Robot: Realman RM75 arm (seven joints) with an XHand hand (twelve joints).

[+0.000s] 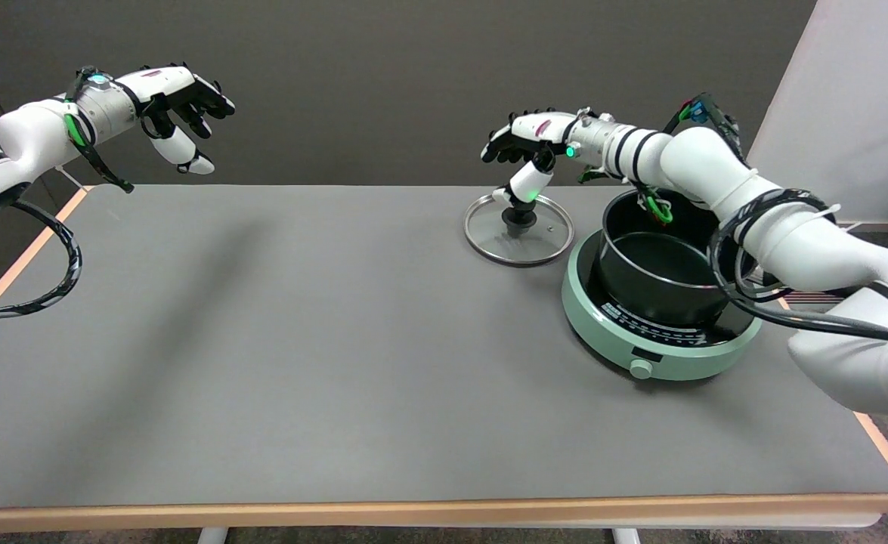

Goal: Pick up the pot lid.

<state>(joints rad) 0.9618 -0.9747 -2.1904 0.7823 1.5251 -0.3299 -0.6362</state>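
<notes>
Pot lid (519,230) flat on the worktop (300,340), knob up, just left of the open pot (659,276) on its green cooker (659,344), so free for a grasp from above. Right hand (523,147) directly over the knob (520,215), thumb down beside it, other fingers curled loosely above. Apparently nothing pinched yet, though contact too fine to tell.

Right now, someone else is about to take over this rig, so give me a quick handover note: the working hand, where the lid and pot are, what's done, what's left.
Right hand: hovering just above the glass pot lid, fingers curled down toward its black knob. Whether it touches the knob is hard to tell; no firm grip visible.
Lid: lying flat on the grey table, left of the cooker, knob up.
Black pot: uncovered, sitting on the green induction cooker at the table's right side.
Done: hand brought over the lid.
Left: close on the knob and lift the lid off the table.
</notes>
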